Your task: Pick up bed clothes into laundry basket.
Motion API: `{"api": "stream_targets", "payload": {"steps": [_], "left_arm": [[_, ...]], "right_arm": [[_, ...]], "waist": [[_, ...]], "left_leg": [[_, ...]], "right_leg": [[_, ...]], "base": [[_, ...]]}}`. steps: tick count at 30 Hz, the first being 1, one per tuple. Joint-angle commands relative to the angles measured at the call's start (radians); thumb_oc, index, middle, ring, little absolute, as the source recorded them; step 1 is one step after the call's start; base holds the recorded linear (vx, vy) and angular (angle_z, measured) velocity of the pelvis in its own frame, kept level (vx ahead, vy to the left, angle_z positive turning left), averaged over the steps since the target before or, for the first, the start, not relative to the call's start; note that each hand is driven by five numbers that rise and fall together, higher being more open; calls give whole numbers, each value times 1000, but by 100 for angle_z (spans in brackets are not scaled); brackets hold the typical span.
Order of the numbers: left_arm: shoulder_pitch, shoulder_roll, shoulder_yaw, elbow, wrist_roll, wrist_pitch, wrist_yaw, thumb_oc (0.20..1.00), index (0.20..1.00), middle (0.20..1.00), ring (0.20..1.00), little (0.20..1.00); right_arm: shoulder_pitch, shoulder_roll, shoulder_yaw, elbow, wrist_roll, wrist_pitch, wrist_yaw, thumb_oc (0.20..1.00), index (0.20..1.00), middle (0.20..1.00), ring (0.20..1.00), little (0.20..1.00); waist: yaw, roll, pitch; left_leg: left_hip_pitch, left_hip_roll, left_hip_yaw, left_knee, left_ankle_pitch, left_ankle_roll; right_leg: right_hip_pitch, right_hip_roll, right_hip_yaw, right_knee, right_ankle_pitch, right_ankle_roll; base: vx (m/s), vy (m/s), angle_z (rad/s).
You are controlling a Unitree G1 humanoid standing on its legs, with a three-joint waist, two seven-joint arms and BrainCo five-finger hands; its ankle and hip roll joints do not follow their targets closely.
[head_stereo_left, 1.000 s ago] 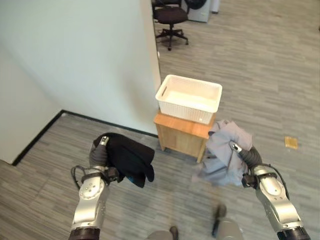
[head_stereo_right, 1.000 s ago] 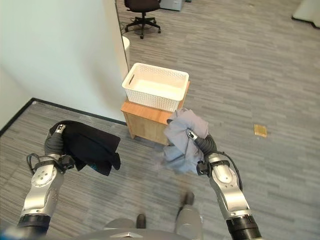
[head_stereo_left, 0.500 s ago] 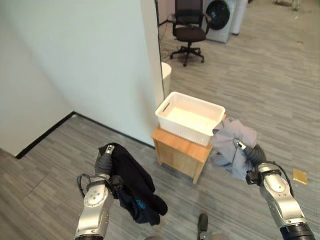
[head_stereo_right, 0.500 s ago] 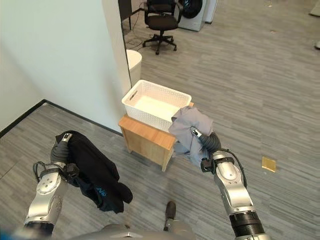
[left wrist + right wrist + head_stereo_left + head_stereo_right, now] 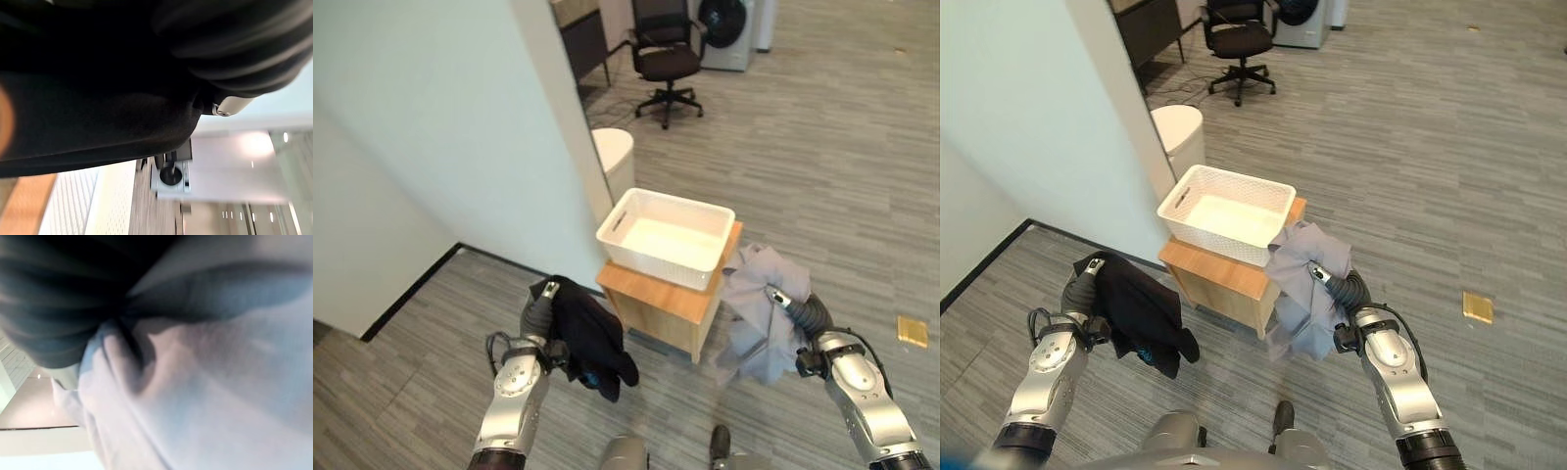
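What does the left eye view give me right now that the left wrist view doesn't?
Left eye view only: the grey garment draped over the right hand, the white bin by the wall, and the whole white basket on its wooden stand. Left wrist view only: ceiling lights. Both: the black garment, the office chair.

office, probably | swivel chair (image 5: 667,61) | washing machine (image 5: 729,22) (far end)
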State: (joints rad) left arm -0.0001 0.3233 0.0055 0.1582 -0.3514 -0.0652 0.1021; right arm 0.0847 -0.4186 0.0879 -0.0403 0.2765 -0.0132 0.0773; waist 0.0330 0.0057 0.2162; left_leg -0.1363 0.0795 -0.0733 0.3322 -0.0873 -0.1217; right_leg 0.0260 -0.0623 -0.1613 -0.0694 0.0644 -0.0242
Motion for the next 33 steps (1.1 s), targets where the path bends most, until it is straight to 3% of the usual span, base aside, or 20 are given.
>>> {"api": "stream_targets", "payload": {"steps": [1,7,15,16,17,20,26,33], "left_arm": [[-78,42,3,-41,-2,-64,-1,200,200,200,200,200],[-89,57,-1,-61,4,-78,5,200,200,200,200,200],[-17,51,34,-69,-8,-71,9,200,200,200,200,200],[27,48,44,-70,-19,-66,3,200,200,200,200,200],[26,48,45,-72,-19,-65,3,200,200,200,200,200],[84,66,46,-87,-43,-58,-6,200,200,200,200,200],[116,76,30,-98,-68,-58,-9,200,200,200,200,200],[121,106,-12,-103,-102,-62,0,200,200,200,200,200]], "right_arm": [[-20,-23,-15,-97,18,-72,22,200,200,200,200,200],[-27,-10,11,-78,-25,-69,36,200,200,200,200,200],[-97,-16,27,-105,-82,-66,37,200,200,200,200,200],[-176,-32,1,-136,-95,-72,5,200,200,200,200,200],[-179,-32,1,-135,-95,-73,5,200,200,200,200,200],[-403,-80,-15,-146,-99,-101,-80,200,200,200,200,200],[-627,-137,51,-60,-129,-97,-150,200,200,200,200,200],[-902,-216,189,206,-198,-45,-231,200,200,200,200,200]], "waist": [[3,16,-17],[-4,36,-44],[34,13,-67],[65,1,-73],[65,3,-72],[119,-16,-78],[156,-32,-71],[198,-47,-55]], "left_leg": [[20,22,47,-240,178,9],[99,9,46,-325,156,18],[153,-21,42,-414,148,48],[149,-31,31,-419,145,54],[143,-30,31,-419,156,56],[139,-39,19,-420,141,60],[132,-43,10,-420,139,63],[111,-44,0,-419,147,67]], "right_leg": [[118,-32,-6,57,-179,98],[119,-52,1,74,-188,115],[120,-75,-3,61,-179,140],[122,-81,-14,51,-173,148],[115,-80,-14,51,-164,148],[126,-87,-30,35,-162,157],[129,-87,-40,25,-152,162],[116,-78,-49,21,-143,161]], "base": [[119,101,-3],[126,114,-21],[94,81,10],[35,45,25],[95,49,16],[67,28,23],[15,3,3],[-6,6,6]]}}
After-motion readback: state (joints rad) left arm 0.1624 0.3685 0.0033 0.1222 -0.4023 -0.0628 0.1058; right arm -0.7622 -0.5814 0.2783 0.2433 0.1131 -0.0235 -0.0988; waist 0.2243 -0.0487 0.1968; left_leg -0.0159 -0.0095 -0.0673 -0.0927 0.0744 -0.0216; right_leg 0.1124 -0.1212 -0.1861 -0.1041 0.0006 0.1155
